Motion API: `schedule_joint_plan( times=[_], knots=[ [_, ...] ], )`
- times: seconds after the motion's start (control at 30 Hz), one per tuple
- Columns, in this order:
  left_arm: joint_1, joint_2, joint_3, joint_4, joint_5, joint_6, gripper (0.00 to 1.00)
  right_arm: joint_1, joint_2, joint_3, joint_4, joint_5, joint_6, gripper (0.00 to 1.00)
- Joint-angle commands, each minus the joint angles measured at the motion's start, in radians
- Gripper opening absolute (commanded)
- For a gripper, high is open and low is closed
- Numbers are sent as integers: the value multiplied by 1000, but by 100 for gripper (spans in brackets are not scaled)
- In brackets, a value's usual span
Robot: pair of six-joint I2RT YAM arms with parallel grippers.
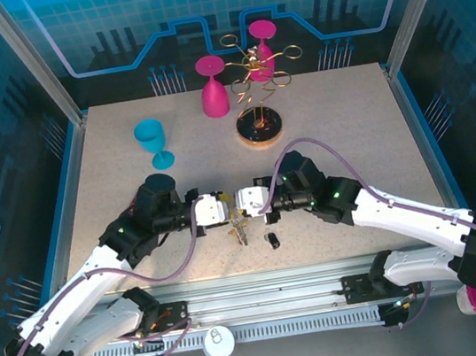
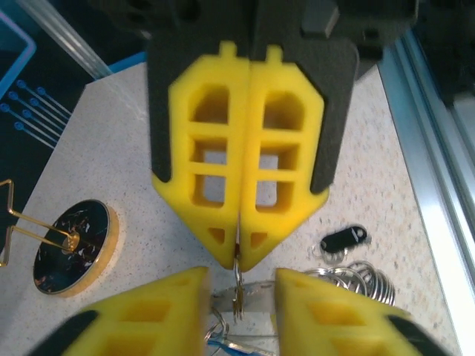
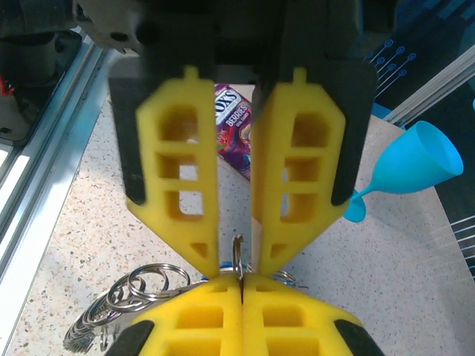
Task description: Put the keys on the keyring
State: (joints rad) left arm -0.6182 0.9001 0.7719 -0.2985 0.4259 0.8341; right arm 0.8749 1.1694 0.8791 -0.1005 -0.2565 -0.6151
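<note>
left gripper [image 3: 236, 261] open, straddling key's loop | right gripper [image 2: 239, 259] pinched shut on brassy key [image 2: 237, 300] | 1 black key [image 2: 344, 239] lies on table [image 2: 133, 185] beside loose rings [image 2: 364, 280]

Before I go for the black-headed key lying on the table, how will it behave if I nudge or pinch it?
The black-headed key looks small and flat, so it is probably light and apt to slide on the smooth speckled table rather than roll. Lying flat, it likely offers little edge to pinch. It seems rigid, not floppy.
</note>
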Motion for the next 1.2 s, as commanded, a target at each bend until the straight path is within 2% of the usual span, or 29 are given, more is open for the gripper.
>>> schedule_joint_plan(
  times=[0.0,0.13,0.37,0.7,0.97,1.17],
  knots=[
    [7,-51,-55,47,-1,-37,36,-25,-17,-48,88,-88,80,0],
    [12,-110,-117,69,-22,-78,41,-43,-23,-80,127,-127,121,0],
    [15,-147,-195,137,-35,-174,40,-58,-24,-112,196,-194,182,0],
    [18,-93,-216,218,21,-226,28,-58,-20,-118,219,-222,208,0],
    [21,-89,-231,260,48,-252,23,-56,-3,-110,229,-243,218,0],
    [22,-87,-231,264,54,-253,12,-51,9,-103,240,-252,222,0]
  ],
)
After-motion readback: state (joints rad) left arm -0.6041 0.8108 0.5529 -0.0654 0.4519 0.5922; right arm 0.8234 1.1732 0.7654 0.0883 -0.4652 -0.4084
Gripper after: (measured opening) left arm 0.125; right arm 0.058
